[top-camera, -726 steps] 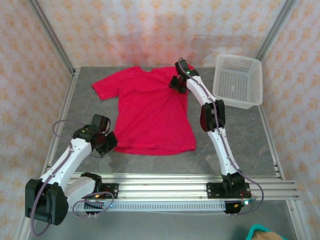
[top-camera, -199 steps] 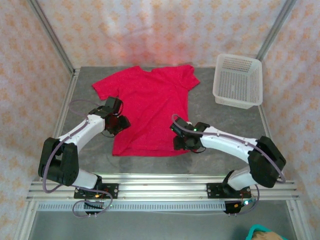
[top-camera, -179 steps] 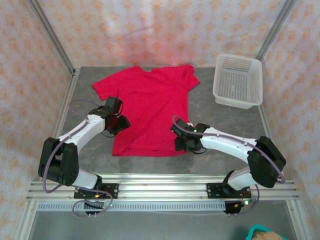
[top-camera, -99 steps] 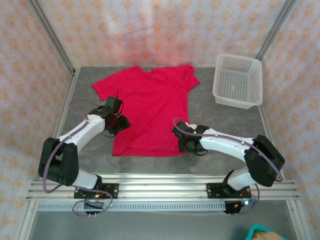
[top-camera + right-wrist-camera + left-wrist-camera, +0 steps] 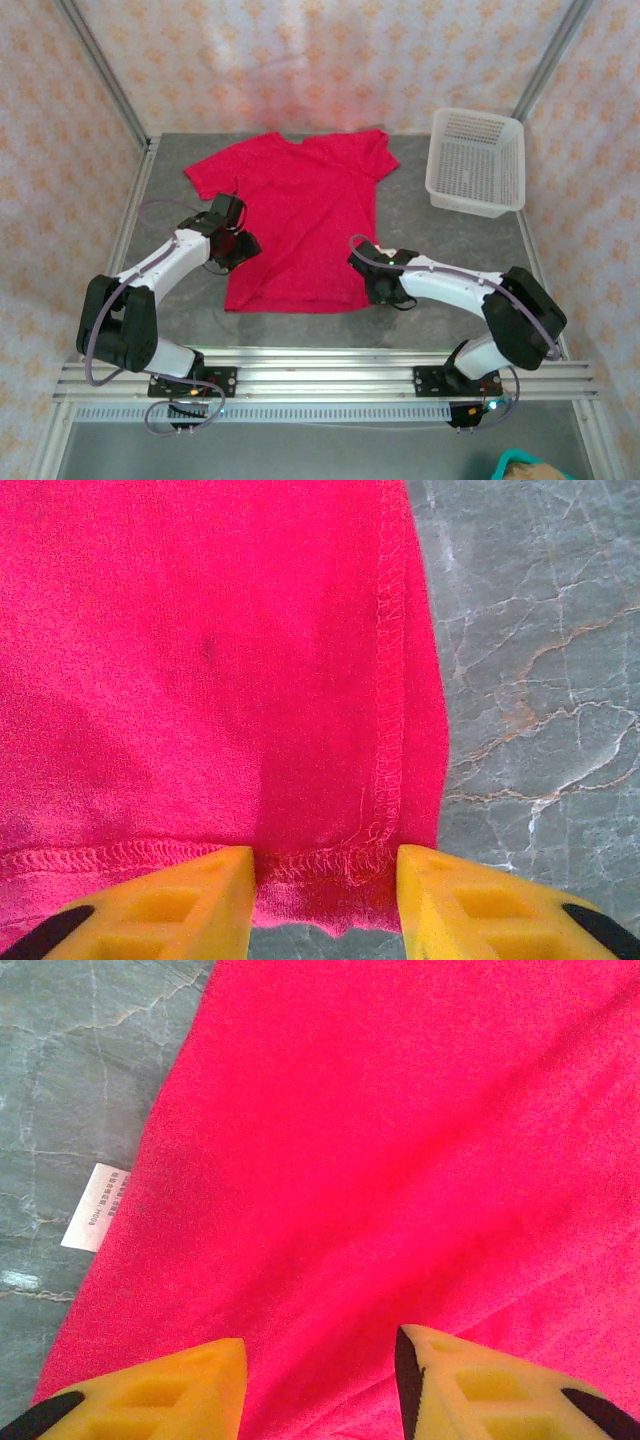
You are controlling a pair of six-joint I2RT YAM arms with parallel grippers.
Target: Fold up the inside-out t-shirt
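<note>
Left claw: jaws stand apart, nothing pinched. It sits low over the left side edge of the plain red-pink short-sleeved soft-fabric t-shirt, about halfway down the body. In the left wrist view the fabric runs under and ahead of both fingertips, and the bare grey stone-pattern table is off to the left. A small white printed label pokes out from the shirt's edge there.

The shirt lies flat mid-table. Its long axis runs far to near, with the collar at the far side and the hem towards you.

Right claw: jaws also apart, straddling the near right hem corner. In the right wrist view the hem stitching crosses the gap right at the fingertips, and the side seam runs straight away from the claw. My read: the corner is lined up for a pinch but not clamped yet.

What the next move turns on: the right arm owns the hem corner. The left arm is nearer the side edge than the near left corner, so you'd likely need to bring it back towards the hem for a matched lift.

Count: one shirt, one label, two claws, one white plastic mesh basket at far right, well apart from the shirt.
</note>
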